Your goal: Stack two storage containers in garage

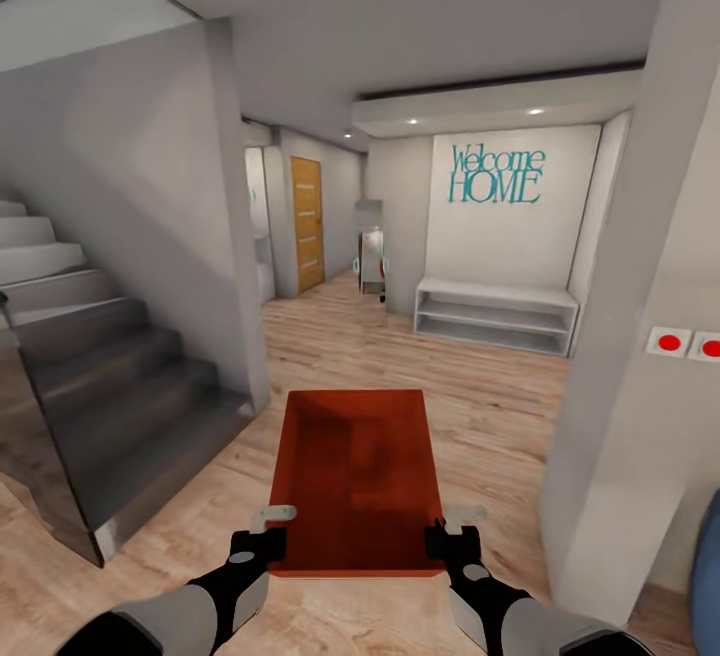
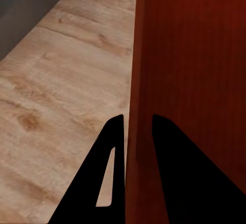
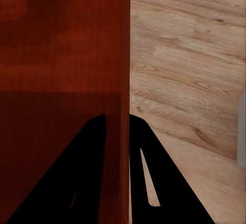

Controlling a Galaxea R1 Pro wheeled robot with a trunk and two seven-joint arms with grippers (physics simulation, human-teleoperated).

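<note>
One orange-red storage container (image 1: 355,476) hangs in front of me above the light wood plank floor, held level between both arms. My left gripper (image 1: 268,534) is shut on its left wall near the close corner, and in the left wrist view that wall (image 2: 134,80) runs between the two dark fingers (image 2: 110,167). My right gripper (image 1: 447,534) is shut on the right wall, which the right wrist view shows as the wall (image 3: 124,55) pinched between its fingers (image 3: 92,172). The bin's inside (image 3: 56,44) is bare.
A dark staircase (image 1: 90,386) rises at the left beside a grey wall corner (image 1: 240,266). A white pillar (image 1: 640,356) with red buttons stands close at the right. Ahead are a white shelf bench (image 1: 495,314) under a "Welcome HOME" sign and a hallway with a wooden door (image 1: 307,223).
</note>
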